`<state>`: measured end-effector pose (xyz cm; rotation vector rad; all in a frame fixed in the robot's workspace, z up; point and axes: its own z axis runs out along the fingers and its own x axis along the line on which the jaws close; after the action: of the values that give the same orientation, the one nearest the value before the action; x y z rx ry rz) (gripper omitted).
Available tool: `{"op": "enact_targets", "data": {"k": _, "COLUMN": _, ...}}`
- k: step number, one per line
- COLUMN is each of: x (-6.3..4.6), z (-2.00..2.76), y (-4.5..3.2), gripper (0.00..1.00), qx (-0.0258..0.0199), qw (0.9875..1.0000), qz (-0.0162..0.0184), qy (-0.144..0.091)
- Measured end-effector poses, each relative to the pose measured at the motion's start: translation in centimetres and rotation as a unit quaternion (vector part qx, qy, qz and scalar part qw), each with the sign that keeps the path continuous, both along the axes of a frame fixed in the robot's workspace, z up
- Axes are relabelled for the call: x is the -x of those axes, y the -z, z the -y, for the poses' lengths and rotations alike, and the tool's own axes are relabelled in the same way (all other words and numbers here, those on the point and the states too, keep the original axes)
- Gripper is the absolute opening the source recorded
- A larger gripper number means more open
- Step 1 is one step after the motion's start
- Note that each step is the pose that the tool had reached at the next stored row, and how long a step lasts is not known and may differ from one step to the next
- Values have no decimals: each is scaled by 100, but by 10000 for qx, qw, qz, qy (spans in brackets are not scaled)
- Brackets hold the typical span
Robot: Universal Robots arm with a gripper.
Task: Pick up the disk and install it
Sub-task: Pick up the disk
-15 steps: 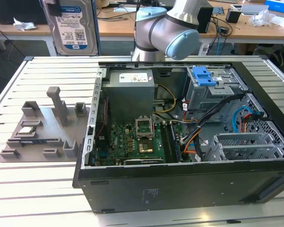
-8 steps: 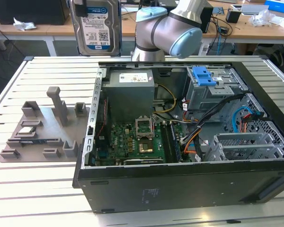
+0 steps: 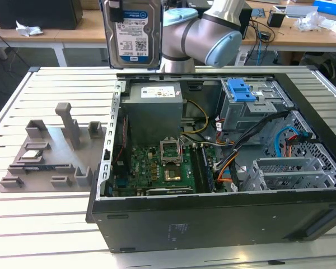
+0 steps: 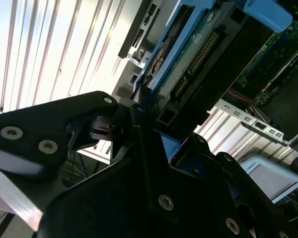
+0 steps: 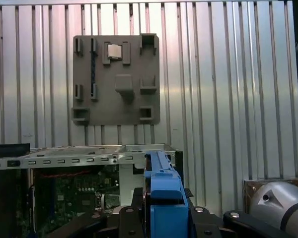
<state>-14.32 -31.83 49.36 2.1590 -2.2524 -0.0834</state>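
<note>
The disk [image 3: 132,33], silver with a white-and-blue label, hangs upright high above the back left corner of the open computer case [image 3: 213,216]. In the second wrist view my gripper [image 4: 151,116] is shut on the disk [image 4: 198,59], its black fingers [image 4: 89,119] clamped against the blue carrier frame. In the first wrist view the blue frame edge of the disk [image 5: 163,191] sticks out between the black fingers [image 5: 129,218], above the case's metal rim [image 5: 89,156].
A grey fixture plate [image 3: 50,151] with pegs, pockets and a small square chip [image 3: 35,148] lies on the slatted table at the exterior view's left. Inside the case are the motherboard [image 3: 157,165], power supply [image 3: 154,109], cables, and a drive cage with a blue latch [image 3: 241,89].
</note>
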Motion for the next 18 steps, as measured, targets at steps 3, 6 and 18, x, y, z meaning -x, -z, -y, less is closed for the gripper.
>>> {"op": "enact_targets", "data": {"k": 3, "x": -222, "z": 25, "y": 1, "gripper": 37, "qx": 0, "qw": 10000, "qz": -13, "qy": 2}}
{"op": "enact_targets", "data": {"k": 6, "x": -397, "z": 41, "y": 2, "gripper": 37, "qx": 0, "qw": 10000, "qz": -22, "qy": 1}}
{"op": "enact_targets", "data": {"k": 18, "x": -748, "z": 347, "y": 10, "gripper": 37, "qx": 0, "qw": 10000, "qz": -40, "qy": 1}}
